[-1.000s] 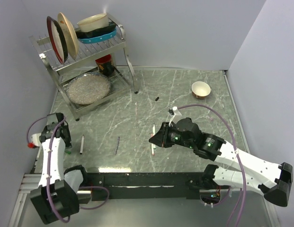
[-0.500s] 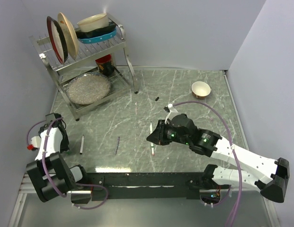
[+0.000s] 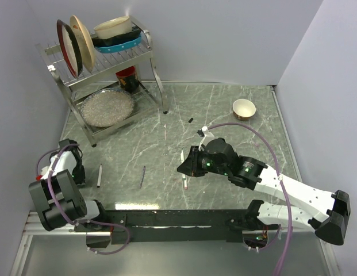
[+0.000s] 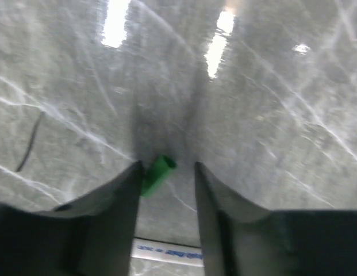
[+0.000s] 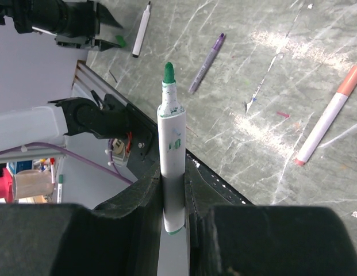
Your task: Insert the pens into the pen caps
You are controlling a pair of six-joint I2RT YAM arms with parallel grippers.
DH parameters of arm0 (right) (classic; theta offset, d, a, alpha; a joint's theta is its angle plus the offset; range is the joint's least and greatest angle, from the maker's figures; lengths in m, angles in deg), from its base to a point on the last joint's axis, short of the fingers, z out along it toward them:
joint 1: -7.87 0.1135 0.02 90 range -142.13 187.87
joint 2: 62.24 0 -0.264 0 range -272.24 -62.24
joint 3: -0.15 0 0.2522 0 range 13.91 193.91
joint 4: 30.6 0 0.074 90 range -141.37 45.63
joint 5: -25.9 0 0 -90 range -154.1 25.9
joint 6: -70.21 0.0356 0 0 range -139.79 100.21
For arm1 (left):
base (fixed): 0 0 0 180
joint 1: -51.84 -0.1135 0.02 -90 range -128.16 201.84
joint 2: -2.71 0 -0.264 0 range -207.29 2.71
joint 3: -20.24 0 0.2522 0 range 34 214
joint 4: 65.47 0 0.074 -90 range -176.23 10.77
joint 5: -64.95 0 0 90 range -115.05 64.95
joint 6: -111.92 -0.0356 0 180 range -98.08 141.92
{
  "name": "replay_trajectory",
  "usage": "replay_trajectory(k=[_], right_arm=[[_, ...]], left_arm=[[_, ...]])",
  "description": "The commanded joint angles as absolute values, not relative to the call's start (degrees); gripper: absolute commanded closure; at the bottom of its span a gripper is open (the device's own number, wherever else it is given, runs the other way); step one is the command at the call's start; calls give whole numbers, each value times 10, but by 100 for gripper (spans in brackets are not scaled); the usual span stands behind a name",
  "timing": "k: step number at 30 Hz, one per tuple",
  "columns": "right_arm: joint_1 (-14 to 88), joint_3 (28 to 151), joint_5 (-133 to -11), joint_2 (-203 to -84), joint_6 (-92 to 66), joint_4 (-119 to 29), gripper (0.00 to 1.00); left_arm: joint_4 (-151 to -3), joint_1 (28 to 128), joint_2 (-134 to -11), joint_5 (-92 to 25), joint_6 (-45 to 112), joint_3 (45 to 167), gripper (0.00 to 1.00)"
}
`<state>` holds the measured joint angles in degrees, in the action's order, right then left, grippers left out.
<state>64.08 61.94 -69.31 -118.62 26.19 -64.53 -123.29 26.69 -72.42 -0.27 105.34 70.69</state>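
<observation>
Grey-green marbled tabletop (image 3: 161, 132) between plain pale walls (image 3: 224, 40)

Green cap (image 4: 157, 174), wht pen (image 5: 171, 144) (green tip)

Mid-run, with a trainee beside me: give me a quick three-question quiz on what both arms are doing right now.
1. True or false: the right gripper has an uncapped green-tipped pen clamped between its fingers.
2. What lies on the table between the left gripper's open fingers? A) a black cap B) a green cap C) nothing
3. How many pens lie loose on the table in the right wrist view?
Key: 1 true. 2 B. 3 three: the black-ended pen, the purple pen and the red-orange-capped pen.
</observation>
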Motion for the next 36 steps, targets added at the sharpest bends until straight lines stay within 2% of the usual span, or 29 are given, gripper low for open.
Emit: replay_trajectory(k=[1, 2, 5, 12, 16, 19, 24, 27, 29, 36], right_arm=[[639, 648, -689, -1180, 257, -629, 100], [639, 647, -689, -1180, 258, -626, 100], [639, 647, -689, -1176, 257, -626, 100], [639, 638, -673, -1144, 251, -625, 100], [639, 637, -663, -1122, 243, -625, 100], [638, 630, -642, -1094, 229, -629, 100], [638, 582, -565, -1013, 222, -633, 100], [637, 550, -550, -962, 229, -623, 100], [637, 540, -544, -943, 226, -631, 100], [636, 562, -514, -911, 197, -684, 100]], left_arm=[[-1217, 264, -747, 4, 1059, 701, 67], [-1217, 264, -747, 4, 1057, 701, 79], [-1215, 265, -743, 0, 1047, 699, 99], [-1210, 268, -722, -15, 978, 726, 99], [-1205, 299, -720, -14, 872, 784, 99], [-1157, 367, -721, -20, 765, 832, 99], [-1060, 544, -709, -39, 607, 888, 99], [-1008, 608, -716, -150, 476, 908, 99], [-999, 662, -722, -196, 385, 919, 99], [-1002, 814, -764, -211, 128, 920, 99]])
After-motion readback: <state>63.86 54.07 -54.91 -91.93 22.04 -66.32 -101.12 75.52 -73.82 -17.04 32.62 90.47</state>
